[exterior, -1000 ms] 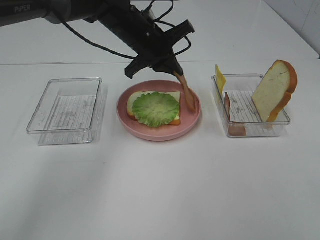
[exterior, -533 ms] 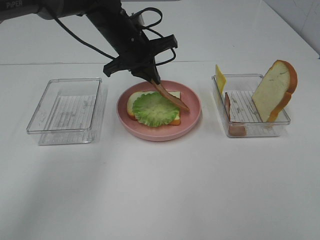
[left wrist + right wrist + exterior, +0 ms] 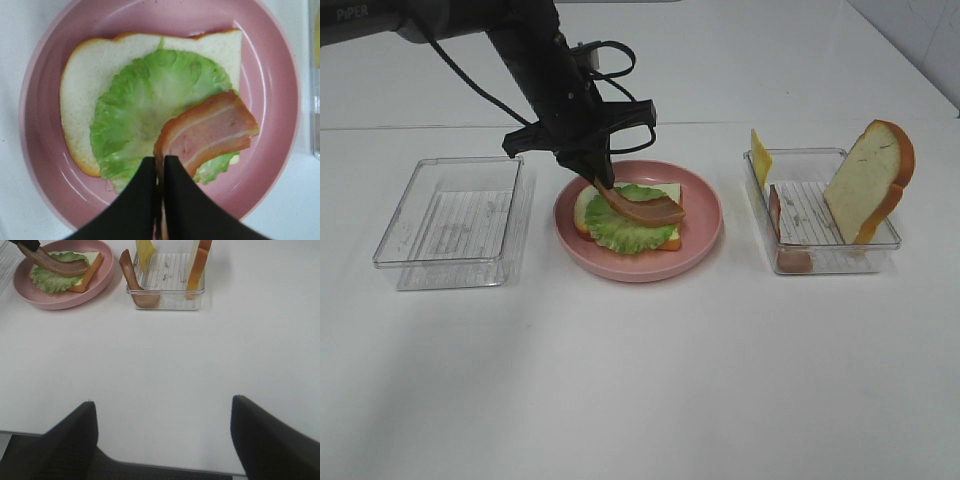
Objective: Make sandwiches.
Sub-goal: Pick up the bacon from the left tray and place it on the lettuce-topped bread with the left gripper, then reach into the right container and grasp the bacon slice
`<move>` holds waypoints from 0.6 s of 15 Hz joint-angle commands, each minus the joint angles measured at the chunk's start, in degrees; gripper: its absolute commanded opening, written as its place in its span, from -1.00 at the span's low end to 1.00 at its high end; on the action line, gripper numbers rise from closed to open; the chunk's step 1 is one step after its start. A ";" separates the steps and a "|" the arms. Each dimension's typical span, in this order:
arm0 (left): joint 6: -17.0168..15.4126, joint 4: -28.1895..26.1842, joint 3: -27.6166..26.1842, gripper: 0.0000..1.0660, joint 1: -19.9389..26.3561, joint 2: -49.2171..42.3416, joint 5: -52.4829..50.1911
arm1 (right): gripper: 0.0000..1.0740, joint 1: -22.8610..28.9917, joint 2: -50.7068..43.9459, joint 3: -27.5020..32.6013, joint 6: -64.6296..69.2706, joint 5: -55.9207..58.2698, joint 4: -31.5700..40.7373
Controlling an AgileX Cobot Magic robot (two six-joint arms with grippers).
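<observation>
On the pink plate (image 3: 705, 235) lies a white bread slice (image 3: 586, 205) with green lettuce (image 3: 620, 232) on it. My left gripper (image 3: 597, 180) is shut on one end of a reddish-brown bacon strip (image 3: 645, 210), whose free end rests on the lettuce. In the left wrist view the fingers (image 3: 145, 190) pinch the bacon (image 3: 212, 131) over the lettuce (image 3: 145, 107). My right gripper (image 3: 162, 440) is open and empty over bare table, far from the plate. The right tray (image 3: 825, 262) holds an upright bread slice (image 3: 865, 180), a yellow cheese slice (image 3: 760, 155) and another bacon strip (image 3: 776, 212).
An empty clear tray (image 3: 450, 225) stands left of the plate. The white table (image 3: 640, 380) stretches bare in front. In the right wrist view the plate (image 3: 55, 297) and the right tray (image 3: 167, 295) stand far ahead.
My left gripper moved left and down with the bacon strip. The strip went from hanging at the plate's right side to lying across the lettuce.
</observation>
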 commanded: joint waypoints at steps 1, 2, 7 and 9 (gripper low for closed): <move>-0.17 0.17 -0.17 -0.34 -0.17 0.92 2.12 | 0.36 -0.17 -1.83 0.17 0.11 -0.23 0.23; -0.17 0.63 -0.34 0.05 -0.17 0.69 2.01 | 0.36 -0.17 -1.83 0.17 0.11 -0.23 0.23; -0.17 6.53 -5.39 0.50 -0.17 -1.55 4.41 | 0.36 -0.17 -1.83 0.17 0.11 -0.23 0.23; 0.63 6.65 -11.52 0.50 -0.17 -1.89 11.00 | 0.36 -0.17 -1.83 0.17 0.11 -0.23 0.23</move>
